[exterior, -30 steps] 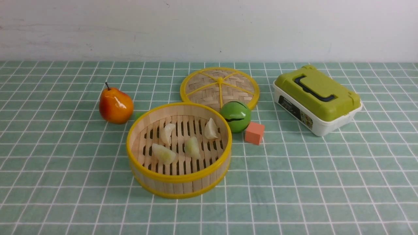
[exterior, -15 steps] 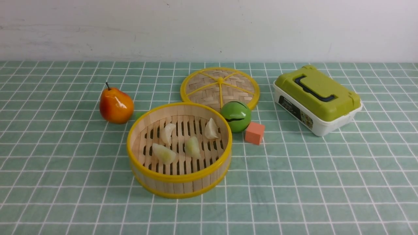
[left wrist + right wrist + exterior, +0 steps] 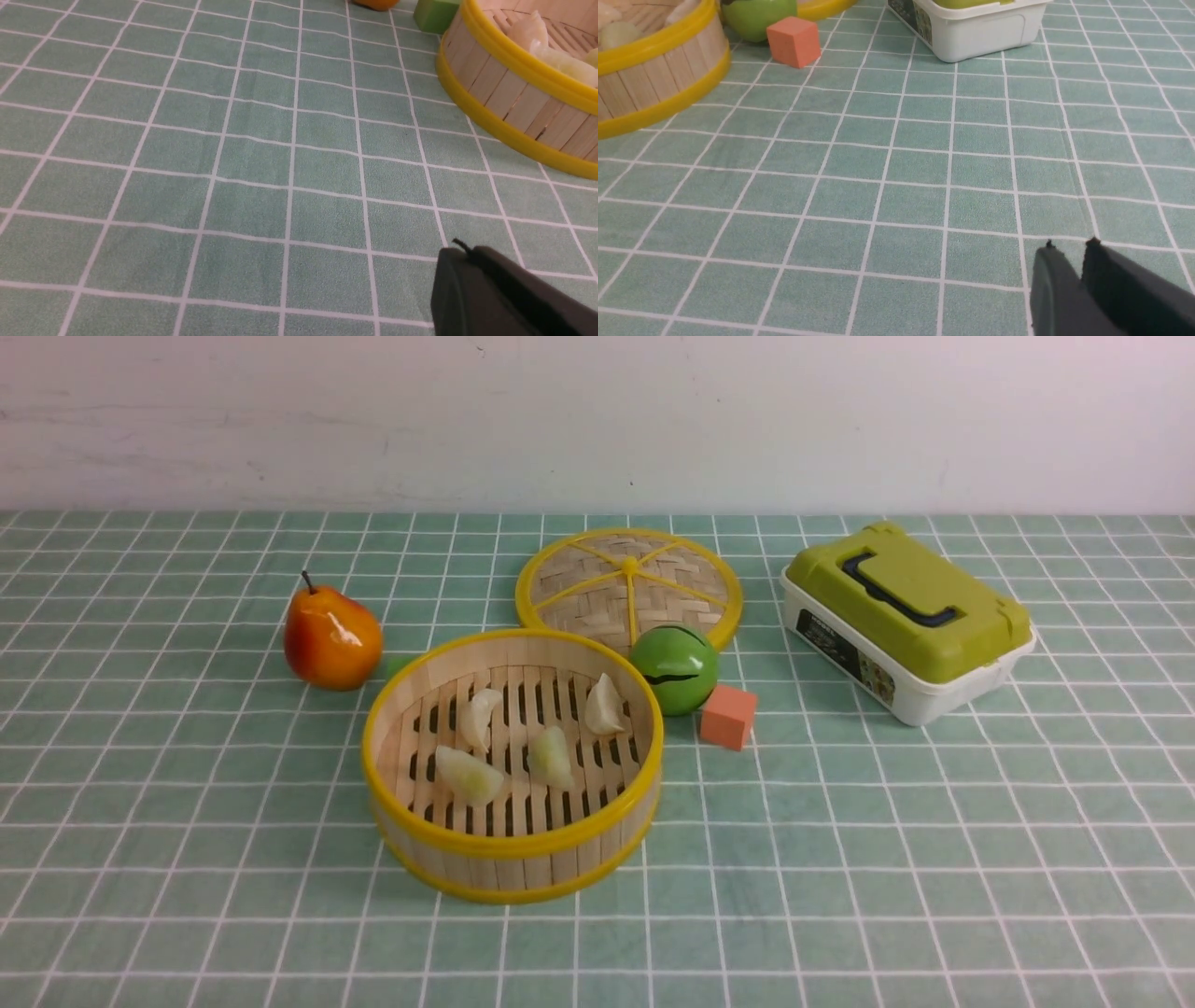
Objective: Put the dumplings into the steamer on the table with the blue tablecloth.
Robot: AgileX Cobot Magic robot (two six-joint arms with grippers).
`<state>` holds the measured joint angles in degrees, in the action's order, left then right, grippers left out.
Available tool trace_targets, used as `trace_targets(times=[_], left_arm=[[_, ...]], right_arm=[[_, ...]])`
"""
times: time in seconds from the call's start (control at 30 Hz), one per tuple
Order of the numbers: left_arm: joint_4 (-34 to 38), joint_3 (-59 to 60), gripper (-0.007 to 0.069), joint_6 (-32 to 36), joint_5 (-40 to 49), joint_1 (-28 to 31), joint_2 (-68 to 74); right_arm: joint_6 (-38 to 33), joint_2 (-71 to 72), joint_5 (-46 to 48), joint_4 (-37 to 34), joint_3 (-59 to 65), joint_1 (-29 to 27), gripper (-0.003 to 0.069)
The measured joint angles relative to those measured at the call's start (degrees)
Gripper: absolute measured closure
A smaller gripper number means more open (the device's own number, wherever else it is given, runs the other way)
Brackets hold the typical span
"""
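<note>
- Front view: All four dumplings are inside the round steamer (image 3: 518, 847). One white dumpling (image 3: 480, 717) lies near the back on the left side, and the other white dumpling (image 3: 604, 706) is near the right wall. One pale green dumpling (image 3: 469, 775) is closer to the front, and the other pale green dumpling (image 3: 551, 758) is near the middle.
- Front view: The steamer sits flat on the blue tablecloth (image 3: 887, 896). The woven lid (image 3: 597, 581) lies behind it. The pear (image 3: 333, 638), the green ball (image 3: 674, 669), the pink block (image 3: 728, 717) and the lunch box (image 3: 910, 616) are all outside. No claw shows here.
- Front view: I think the job is done. The best thing to do now is leave the dumplings alone and rest both arms. They lie apart with room between them, so they need no push.
- Left wrist view: The left claw (image 3: 463, 249) is closed, with its tips together and nothing in them. It is well apart from the steamer. If this arm moves, it should go away from the yellow rim, because a bump could slide the dumplings.
- Right wrist view: The right claw (image 3: 1071, 247) is open just a little. I see a small gap and nothing in it. It is well apart from the steamer and the pink block. This arm should move slowly and not reach over the steamer.
</note>
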<state>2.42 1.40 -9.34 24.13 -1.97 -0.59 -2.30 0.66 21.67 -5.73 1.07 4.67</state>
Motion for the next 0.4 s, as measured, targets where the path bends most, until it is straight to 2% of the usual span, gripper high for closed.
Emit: trace_targets(times=[0.4], left_arm=[[0.0,0.0,0.0629,0.0,0.0,0.0,0.0]], right_arm=[[0.0,0.0,0.0,0.0,0.0,0.0,0.0540]])
